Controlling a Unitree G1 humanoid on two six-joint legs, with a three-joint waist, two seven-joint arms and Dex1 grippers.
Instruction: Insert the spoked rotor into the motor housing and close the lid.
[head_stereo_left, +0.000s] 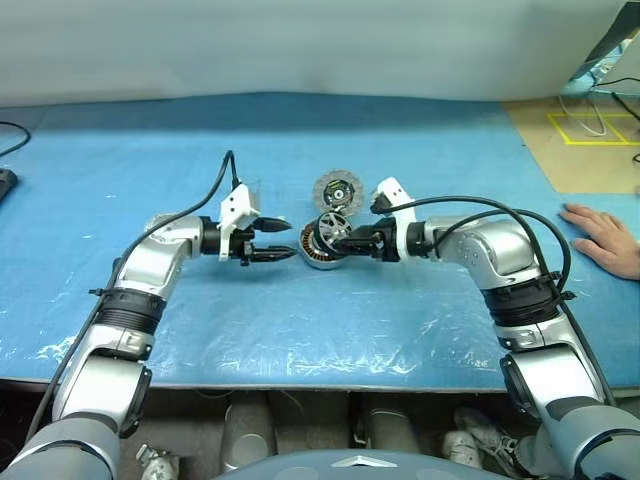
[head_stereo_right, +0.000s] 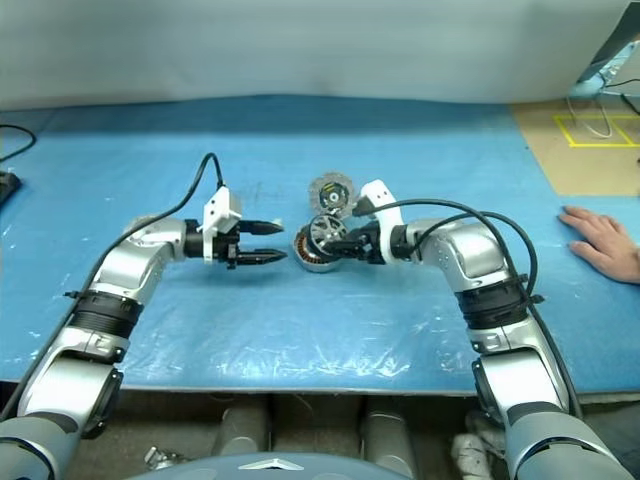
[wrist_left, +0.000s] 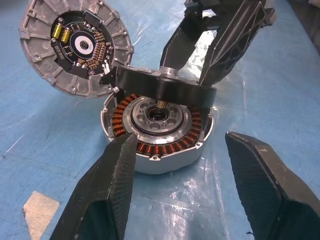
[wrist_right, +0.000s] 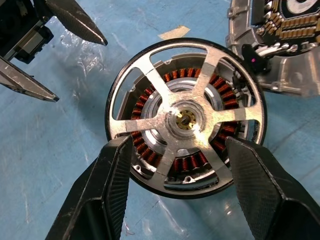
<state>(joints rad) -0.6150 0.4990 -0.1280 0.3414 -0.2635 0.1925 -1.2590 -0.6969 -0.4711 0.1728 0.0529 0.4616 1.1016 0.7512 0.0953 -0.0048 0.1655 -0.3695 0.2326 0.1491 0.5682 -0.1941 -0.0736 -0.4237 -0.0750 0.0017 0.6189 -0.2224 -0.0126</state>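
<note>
Blue table — spoked rotor hides motor housing (partly).

My two head eyes looked forward and down over the blue counter from well back, sharing nearly the same scene. Each wrist camera sat close, looking along its own claw from opposite sides at the motor housing, which all four views shared.
</note>
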